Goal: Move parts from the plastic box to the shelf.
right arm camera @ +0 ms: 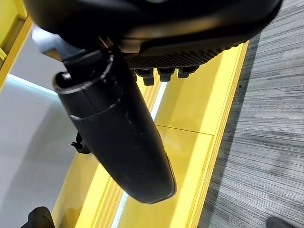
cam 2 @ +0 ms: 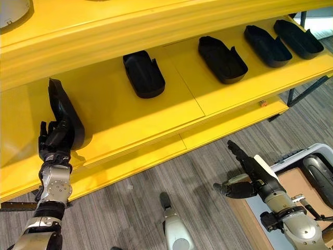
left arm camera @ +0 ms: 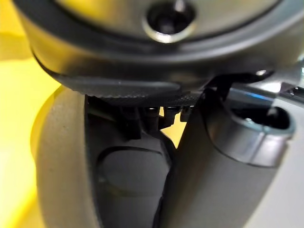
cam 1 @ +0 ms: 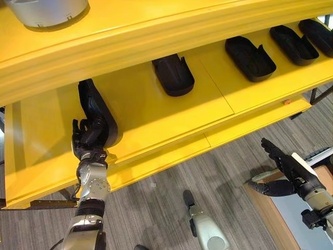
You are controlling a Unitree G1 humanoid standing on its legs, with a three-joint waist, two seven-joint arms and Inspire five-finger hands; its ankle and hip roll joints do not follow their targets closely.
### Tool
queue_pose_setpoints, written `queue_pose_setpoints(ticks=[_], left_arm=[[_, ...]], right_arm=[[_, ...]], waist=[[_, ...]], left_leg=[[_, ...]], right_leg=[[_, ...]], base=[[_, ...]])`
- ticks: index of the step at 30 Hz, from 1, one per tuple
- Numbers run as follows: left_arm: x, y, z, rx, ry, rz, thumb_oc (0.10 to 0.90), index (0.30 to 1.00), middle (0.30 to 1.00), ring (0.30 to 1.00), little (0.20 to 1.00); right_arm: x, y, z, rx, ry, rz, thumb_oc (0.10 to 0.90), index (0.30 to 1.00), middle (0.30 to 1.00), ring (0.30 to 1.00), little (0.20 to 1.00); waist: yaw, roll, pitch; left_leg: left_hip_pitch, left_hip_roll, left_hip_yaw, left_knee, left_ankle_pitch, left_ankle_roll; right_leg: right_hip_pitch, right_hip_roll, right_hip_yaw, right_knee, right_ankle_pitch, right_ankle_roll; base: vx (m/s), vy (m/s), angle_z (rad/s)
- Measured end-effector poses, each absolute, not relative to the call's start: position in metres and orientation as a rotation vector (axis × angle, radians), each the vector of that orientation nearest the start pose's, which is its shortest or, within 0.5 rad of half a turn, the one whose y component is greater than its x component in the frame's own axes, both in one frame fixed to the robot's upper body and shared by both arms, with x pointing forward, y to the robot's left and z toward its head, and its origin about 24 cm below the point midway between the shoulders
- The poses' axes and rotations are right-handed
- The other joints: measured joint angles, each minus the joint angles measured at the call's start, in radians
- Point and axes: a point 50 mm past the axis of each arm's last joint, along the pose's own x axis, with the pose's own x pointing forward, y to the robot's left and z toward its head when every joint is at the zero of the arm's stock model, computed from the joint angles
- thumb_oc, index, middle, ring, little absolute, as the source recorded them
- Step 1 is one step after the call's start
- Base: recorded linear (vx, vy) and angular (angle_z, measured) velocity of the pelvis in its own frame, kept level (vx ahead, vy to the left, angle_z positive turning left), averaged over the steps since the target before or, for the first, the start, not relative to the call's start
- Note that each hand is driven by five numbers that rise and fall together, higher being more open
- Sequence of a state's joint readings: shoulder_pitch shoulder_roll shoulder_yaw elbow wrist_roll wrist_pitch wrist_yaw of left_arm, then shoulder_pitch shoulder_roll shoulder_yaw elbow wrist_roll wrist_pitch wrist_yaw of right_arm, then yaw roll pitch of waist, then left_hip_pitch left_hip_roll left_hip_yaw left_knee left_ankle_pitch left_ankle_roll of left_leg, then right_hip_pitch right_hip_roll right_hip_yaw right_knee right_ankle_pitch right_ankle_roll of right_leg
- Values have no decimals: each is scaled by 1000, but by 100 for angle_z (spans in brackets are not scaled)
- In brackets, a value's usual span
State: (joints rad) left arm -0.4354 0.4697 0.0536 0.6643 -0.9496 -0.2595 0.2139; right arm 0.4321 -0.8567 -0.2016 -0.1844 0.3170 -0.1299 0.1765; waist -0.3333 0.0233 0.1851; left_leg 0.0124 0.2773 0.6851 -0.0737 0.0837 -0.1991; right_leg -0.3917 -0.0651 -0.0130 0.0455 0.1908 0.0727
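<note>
On yellow shelf (cam 1: 171, 112), left hand (cam 1: 87, 139) curled round tilted black part (cam 1: 96, 109), right hand (cam 2: 248, 174) well apart, fingers straight, empty

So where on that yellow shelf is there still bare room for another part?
The widest bare patch on the shelf lies to the left of the part in the left robot hand, a black tray standing on edge. A narrower gap separates the next tray from the third tray. The right end is crowded: two trays lie close together. The right robot hand hangs over the floor.
</note>
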Motion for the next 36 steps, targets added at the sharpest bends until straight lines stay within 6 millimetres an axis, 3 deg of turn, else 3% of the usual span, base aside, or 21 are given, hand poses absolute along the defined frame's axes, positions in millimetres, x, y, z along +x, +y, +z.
queue_pose_setpoints(ticks=[2, 4, 8, 11, 13, 18, 29, 36], left_arm=[[319, 304, 76, -379, -84, 509, 900, 1000, 1000, 1000, 1000], [327, 319, 88, -123, -25, 493, 900, 1000, 1000, 1000, 1000], [341, 344, 132, 372, 10, 476, 900, 1000, 1000, 1000, 1000], [353, 338, 155, 668, 7, 408, 900, 1000, 1000, 1000, 1000], [369, 319, 189, 919, -70, 331, 900, 1000, 1000, 1000, 1000], [378, 310, 205, 1014, -98, 310, 900, 1000, 1000, 1000, 1000], [386, 289, 173, 890, -28, 227, 900, 1000, 1000, 1000, 1000], [376, 280, 186, 891, -144, 158, 900, 1000, 1000, 1000, 1000]], right_arm=[[179, -304, 99, -574, 94, 146, 900, 1000, 1000, 1000, 1000], [180, -304, 101, -586, 95, 156, 900, 1000, 1000, 1000, 1000], [179, -305, 102, -590, 93, 165, 900, 1000, 1000, 1000, 1000], [178, -305, 100, -588, 101, 184, 900, 1000, 1000, 1000, 1000], [177, -304, 99, -586, 106, 203, 900, 1000, 1000, 1000, 1000], [173, -304, 96, -579, 127, 223, 900, 1000, 1000, 1000, 1000], [172, -303, 94, -562, 125, 212, 900, 1000, 1000, 1000, 1000], [170, -305, 93, -562, 131, 205, 900, 1000, 1000, 1000, 1000]], waist=[[-2, 0, 0], [-12, 0, 0], [-26, 0, 0], [-25, 0, -1], [-27, -1, 0], [-45, -2, 0], [-45, -2, 0], [-39, -2, 0]], left_leg=[[0, 0, 0, 0, 0, 0], [1, -1, 0, 0, 1, -1], [1, -1, 2, -2, 6, -9], [2, -2, 3, -3, 7, -8], [3, -2, 2, -4, 7, -8], [1, -2, -3, -4, 7, -8], [6, -1, -7, -2, 8, -7], [6, -1, -7, -2, 8, -7]], right_leg=[[0, 0, 1, 0, 0, 0], [0, 0, 0, 1, 0, 0], [0, 0, 0, -1, 1, -1], [1, -1, 1, 0, 3, -3], [1, -2, -2, 3, 5, -7], [1, -4, -6, 5, -1, -3], [4, -5, -7, 15, -8, -4], [-1, -4, -7, 27, -14, -5]], base=[[0, 0, 0], [0, 0, 0], [0, 0, 0], [0, 0, 0], [0, 0, 0], [1, -3, 1], [-1, -2, 1], [0, 0, 0]])
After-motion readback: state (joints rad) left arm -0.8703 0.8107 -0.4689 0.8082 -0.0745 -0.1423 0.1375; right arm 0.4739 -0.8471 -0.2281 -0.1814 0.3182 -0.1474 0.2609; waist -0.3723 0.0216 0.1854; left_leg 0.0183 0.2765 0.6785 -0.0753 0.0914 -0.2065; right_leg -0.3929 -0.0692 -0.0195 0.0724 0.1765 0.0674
